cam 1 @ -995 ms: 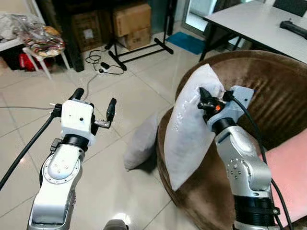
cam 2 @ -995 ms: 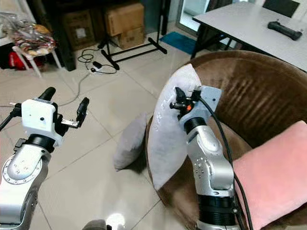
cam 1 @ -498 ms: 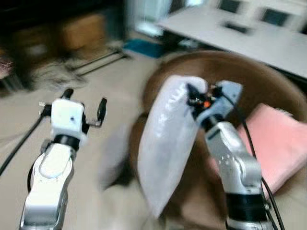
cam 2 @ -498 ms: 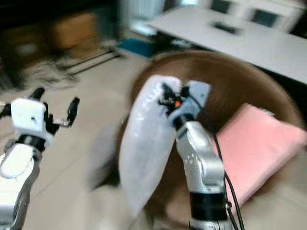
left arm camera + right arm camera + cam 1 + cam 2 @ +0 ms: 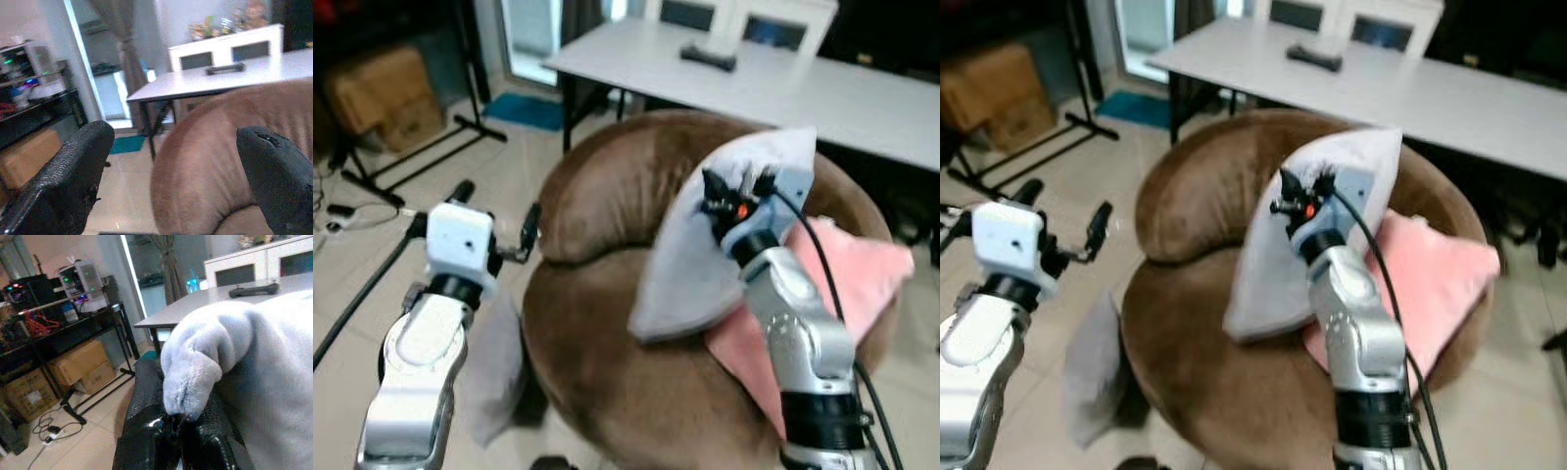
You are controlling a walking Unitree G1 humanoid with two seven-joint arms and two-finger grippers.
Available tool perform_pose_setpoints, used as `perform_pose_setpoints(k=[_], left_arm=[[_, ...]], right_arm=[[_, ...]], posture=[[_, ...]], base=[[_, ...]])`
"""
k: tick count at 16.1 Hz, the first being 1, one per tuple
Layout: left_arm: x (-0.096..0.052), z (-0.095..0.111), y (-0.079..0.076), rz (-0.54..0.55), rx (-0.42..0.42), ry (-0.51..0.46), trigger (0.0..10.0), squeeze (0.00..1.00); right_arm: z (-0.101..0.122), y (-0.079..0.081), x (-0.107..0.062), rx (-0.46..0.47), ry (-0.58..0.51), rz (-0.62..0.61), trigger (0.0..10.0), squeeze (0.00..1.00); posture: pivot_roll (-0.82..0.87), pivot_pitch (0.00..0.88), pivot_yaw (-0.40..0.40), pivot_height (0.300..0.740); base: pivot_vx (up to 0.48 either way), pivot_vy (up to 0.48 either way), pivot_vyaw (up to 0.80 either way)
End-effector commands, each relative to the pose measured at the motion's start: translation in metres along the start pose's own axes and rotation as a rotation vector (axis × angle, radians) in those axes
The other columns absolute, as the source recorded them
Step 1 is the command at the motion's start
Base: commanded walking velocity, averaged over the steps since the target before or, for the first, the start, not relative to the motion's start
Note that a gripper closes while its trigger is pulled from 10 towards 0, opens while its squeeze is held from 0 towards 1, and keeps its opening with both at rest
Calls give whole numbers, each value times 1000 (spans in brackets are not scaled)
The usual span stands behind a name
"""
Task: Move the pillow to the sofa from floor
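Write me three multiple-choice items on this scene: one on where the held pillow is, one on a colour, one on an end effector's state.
1. Where is the white pillow?
A. flat on the floor
B. held over the brown sofa
C. on the table

2. What colour is the cushion lying on the sofa?
A. pink
B. green
C. black

3. How is the left end effector?
A. shut on a pillow
B. shut on a cable
C. open, holding nothing

Answers:
1 B: the right end effector pinches the pillow's corner above the seat.
2 A: the cushion is pink beside the right arm.
3 C: the left wrist view shows its fingers spread apart with nothing between them.
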State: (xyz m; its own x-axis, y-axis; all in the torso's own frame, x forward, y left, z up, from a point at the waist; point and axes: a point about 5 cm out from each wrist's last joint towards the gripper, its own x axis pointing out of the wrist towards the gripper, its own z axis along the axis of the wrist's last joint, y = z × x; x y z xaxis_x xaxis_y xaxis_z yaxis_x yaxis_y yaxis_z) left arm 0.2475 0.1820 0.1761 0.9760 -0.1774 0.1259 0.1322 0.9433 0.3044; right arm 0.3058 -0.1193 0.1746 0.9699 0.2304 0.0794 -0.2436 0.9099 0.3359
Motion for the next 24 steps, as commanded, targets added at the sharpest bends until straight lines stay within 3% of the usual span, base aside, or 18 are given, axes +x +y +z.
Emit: perform_pose_setpoints(k=[1, 3, 9, 13, 15, 16, 18, 19, 20, 22, 23, 24], left_arm=[[-2, -1, -6, -64, 6, 14, 10000, 0], [-3, -2, -2, -80, 16, 24, 10000, 0], [-18, -14, 4, -263, 102, 141, 10000, 0], [-30, -17, 5, -356, 87, 196, 10000, 0], [-35, -18, 1, -414, 52, 215, 10000, 0], [-39, -17, -2, -468, 6, 233, 10000, 0], [-41, -17, -4, -492, -31, 243, 10000, 0], [-43, -16, -5, -512, -73, 252, 10000, 0], [-44, -16, -5, -516, -80, 255, 10000, 0], [-45, -15, -5, -528, -107, 261, 10000, 0], [-45, -12, -4, -531, -101, 252, 10000, 0], [-44, -11, -3, -526, -96, 246, 10000, 0]], right_arm=[[13, 6, 4, -20, -39, 46, 10000, 0], [13, 12, 7, -23, -38, 77, 10000, 0], [12, 37, 33, -14, -12, 239, 10000, 0], [16, 49, 53, 42, -9, 314, 10000, 0], [13, 46, 64, 36, 6, 316, 10000, 0], [8, 31, 75, 20, 34, 245, 10000, 0], [2, 10, 83, 8, 72, 151, 10000, 0], [-10, -12, 83, -5, 124, 62, 10000, 0], [-11, -15, 83, -6, 131, 48, 10000, 0], [-27, -39, 78, -65, 202, -56, 10000, 0], [-37, -70, 66, -140, 260, -210, 10000, 0], [-39, -86, 59, -176, 282, -295, 10000, 0]], posture=[[77, 0, -55, 740], [80, 0, -57, 740], [101, 0, -71, 740], [112, 0, -81, 740], [114, 0, -81, 740], [116, 0, -80, 740], [117, 0, -80, 740], [118, 0, -82, 740], [118, 0, -82, 740], [123, 0, -82, 740], [130, 0, -84, 740], [132, 0, -86, 740]], base=[[0, 0, 0], [0, 0, 0], [0, 0, 0], [0, 0, 0], [0, 0, 0], [0, 0, 0], [0, 0, 0], [0, 0, 0], [0, 0, 0], [0, 0, 0], [0, 0, 0], [0, 0, 0]])
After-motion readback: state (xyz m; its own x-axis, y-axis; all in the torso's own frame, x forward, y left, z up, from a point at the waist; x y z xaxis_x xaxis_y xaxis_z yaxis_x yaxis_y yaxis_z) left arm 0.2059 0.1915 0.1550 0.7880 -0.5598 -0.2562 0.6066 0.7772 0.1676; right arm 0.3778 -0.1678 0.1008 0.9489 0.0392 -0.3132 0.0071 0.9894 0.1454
